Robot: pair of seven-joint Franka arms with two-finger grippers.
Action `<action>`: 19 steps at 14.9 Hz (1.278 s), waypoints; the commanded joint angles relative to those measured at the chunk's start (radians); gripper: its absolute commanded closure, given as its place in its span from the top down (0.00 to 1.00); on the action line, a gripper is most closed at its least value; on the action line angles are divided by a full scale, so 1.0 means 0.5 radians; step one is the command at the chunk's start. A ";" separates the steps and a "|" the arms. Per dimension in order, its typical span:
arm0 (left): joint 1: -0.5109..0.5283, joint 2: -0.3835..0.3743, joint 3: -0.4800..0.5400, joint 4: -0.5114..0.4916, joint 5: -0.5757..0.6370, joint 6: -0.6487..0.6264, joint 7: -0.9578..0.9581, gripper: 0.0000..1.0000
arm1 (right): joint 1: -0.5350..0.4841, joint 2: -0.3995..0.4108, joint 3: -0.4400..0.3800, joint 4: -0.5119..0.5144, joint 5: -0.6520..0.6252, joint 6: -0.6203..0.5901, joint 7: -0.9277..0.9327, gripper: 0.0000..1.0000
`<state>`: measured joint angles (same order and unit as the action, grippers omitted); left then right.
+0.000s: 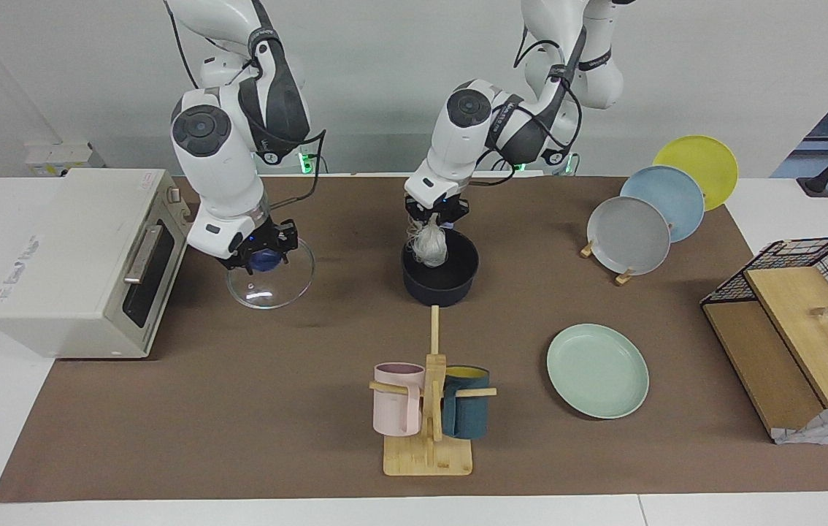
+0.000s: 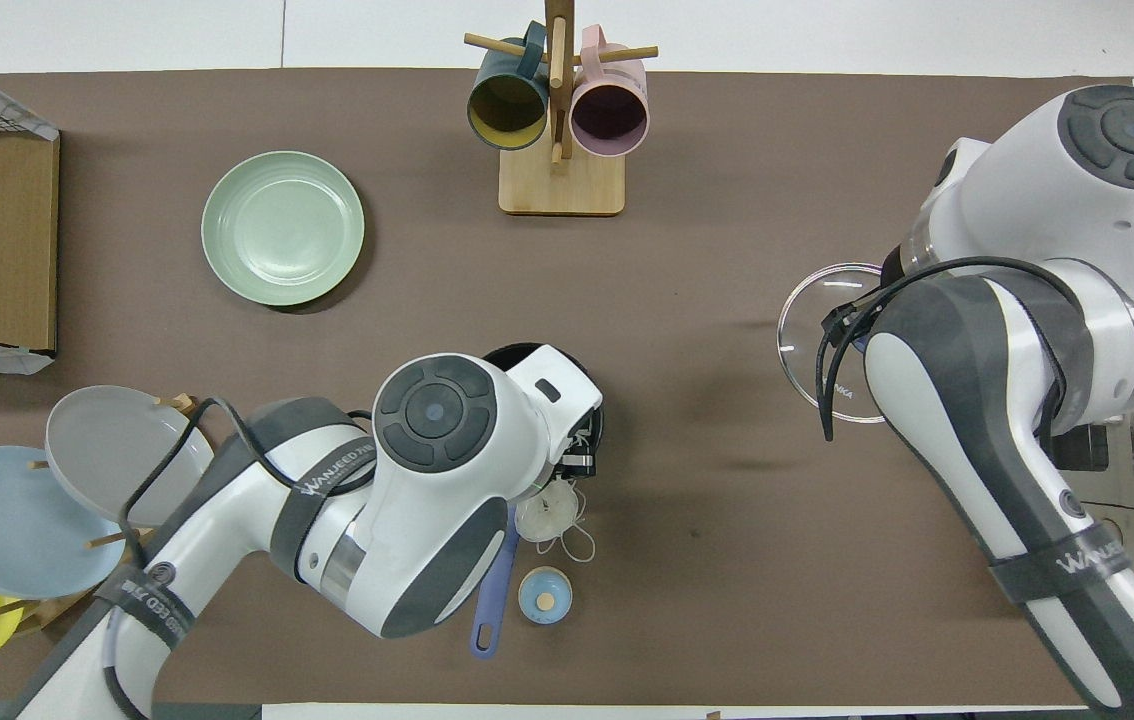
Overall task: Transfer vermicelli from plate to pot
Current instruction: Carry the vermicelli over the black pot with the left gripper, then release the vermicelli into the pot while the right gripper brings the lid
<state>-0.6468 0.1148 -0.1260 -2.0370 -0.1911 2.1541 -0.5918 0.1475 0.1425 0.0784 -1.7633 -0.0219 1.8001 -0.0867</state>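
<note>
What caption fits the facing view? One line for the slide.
Left gripper dangles vermicelli over the pot; right gripper holds the glass lid by its knob.

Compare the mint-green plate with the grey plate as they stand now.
The mint-green plate lies flat on the table, bare; the grey plate stands upright in the wooden rack. The mint-green plate sits alone, farther from the robots; the grey plate stands beside the light-blue plate. Both are round and hold nothing.

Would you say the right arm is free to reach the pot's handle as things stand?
Probably not: the right gripper is shut on the glass lid's knob, and the left arm covers the pot handle while its left gripper dangles vermicelli.
</note>
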 commanded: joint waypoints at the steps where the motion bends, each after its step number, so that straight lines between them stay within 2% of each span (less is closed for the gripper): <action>1: 0.008 0.095 0.037 -0.043 -0.038 0.204 0.057 0.00 | 0.076 0.022 0.012 0.081 0.013 -0.060 0.179 0.00; 3: 0.051 0.120 0.040 -0.040 -0.038 0.217 0.204 0.00 | 0.092 0.025 0.012 0.081 0.013 -0.054 0.219 0.00; 7: 0.069 0.200 0.046 -0.043 -0.038 0.324 0.263 0.00 | 0.113 0.025 0.015 0.090 0.013 -0.041 0.287 0.00; 11: 0.124 0.200 0.056 0.006 -0.029 0.285 0.281 0.00 | 0.193 0.025 0.015 0.149 0.093 -0.054 0.425 0.00; 12: 0.161 0.185 0.056 0.036 -0.020 0.215 0.321 0.57 | 0.226 0.025 0.015 0.149 0.093 -0.035 0.480 0.00; 13: 0.174 0.157 0.062 0.079 -0.020 0.108 0.379 1.00 | 0.248 0.034 0.015 0.146 0.093 -0.029 0.517 0.00; 17: 0.336 -0.060 0.062 0.321 -0.011 -0.484 0.471 1.00 | 0.263 0.046 0.024 0.149 0.093 -0.023 0.606 0.00; 19: 0.504 -0.168 0.062 0.423 -0.011 -0.712 0.603 1.00 | 0.395 0.046 0.061 0.152 0.090 0.041 0.817 0.00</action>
<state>-0.4681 0.0931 -0.0910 -1.8550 -0.1920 1.9009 -0.3567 0.2967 0.1569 0.0889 -1.7152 0.0172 1.8075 0.2232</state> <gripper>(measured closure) 0.062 0.344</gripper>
